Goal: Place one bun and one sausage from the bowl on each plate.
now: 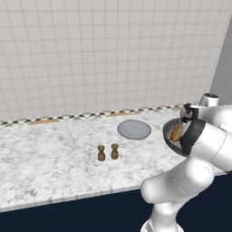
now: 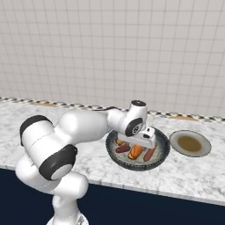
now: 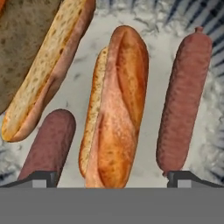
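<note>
With fingers spread wide, the gripper is hovering over a bun in the bowl; only one of the two plates is lying unfilled.

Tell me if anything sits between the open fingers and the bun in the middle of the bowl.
Nothing visible does. In the hand view the middle bun lies straight ahead between the two fingers, with a sausage on one side and another sausage on the other, all inside the bowl.

The arm is glossy white, built of rounded, bulging segments with dark bands at the joints. Its wrist ends in a dark-rimmed cap. Two small dark fingertips are squared.
</note>
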### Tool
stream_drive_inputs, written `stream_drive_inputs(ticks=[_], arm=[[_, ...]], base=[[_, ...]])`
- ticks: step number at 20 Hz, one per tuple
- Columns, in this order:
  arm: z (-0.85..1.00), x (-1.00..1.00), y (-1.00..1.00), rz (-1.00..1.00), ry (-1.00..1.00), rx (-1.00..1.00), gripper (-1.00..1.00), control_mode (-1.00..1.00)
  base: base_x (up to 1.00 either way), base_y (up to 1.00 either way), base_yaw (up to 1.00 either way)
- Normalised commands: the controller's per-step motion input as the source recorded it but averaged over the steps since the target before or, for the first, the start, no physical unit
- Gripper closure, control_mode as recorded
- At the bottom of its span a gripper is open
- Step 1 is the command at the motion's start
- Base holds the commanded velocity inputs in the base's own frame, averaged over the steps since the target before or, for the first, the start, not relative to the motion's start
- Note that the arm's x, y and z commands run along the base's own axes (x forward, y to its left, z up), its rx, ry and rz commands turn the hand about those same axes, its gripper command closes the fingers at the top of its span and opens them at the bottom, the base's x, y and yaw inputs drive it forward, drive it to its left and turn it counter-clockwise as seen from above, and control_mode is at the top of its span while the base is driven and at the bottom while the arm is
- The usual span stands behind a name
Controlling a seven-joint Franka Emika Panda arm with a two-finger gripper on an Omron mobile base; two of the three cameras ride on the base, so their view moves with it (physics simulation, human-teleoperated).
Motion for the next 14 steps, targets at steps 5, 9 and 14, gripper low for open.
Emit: stream_drive_inputs(ticks=[5,9,14], arm=[[-0.18,0.00,-0.02,0.00,0.01,0.00,-1.00,-1.00],[-0.11,0.00,-0.01,0.00,0.02,0.00,-1.00,-1.00],[-0.16,0.03,0.00,0.00,0.00,0.00,-1.00,-1.00]], base=[[0.00,0.00,0.00],[0.00,0.00,0.00],[0.00,0.00,0.00]])
